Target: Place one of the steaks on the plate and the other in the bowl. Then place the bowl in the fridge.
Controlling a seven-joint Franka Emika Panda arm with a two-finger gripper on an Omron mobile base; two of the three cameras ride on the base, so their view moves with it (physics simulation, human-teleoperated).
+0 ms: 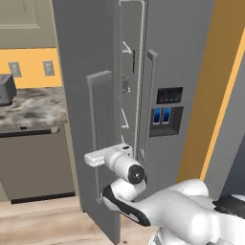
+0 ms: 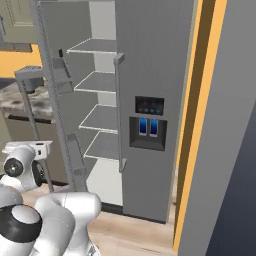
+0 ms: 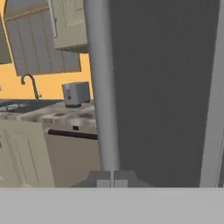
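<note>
The fridge point(image 1: 191, 57) is tall and dark grey, and its left door point(image 1: 81, 48) is swung open toward me. Pale shelves point(image 2: 100, 120) inside it are bare. My gripper point(image 1: 89, 159) sits at the lower part of the open door's long vertical handle point(image 1: 92, 115). In the hand view the handle point(image 3: 103, 87) runs straight up from my gripper point(image 3: 112, 179), whose two tips are pressed together with nothing between them. The steaks, the plate and the bowl are out of view.
Left of the open door runs a marbled counter point(image 1: 38, 107) with a toaster point(image 3: 76, 93) and a faucet point(image 3: 29, 83), and a dishwasher front point(image 1: 33, 162) below. An orange wall strip point(image 1: 210, 95) and a grey wall close in the right side.
</note>
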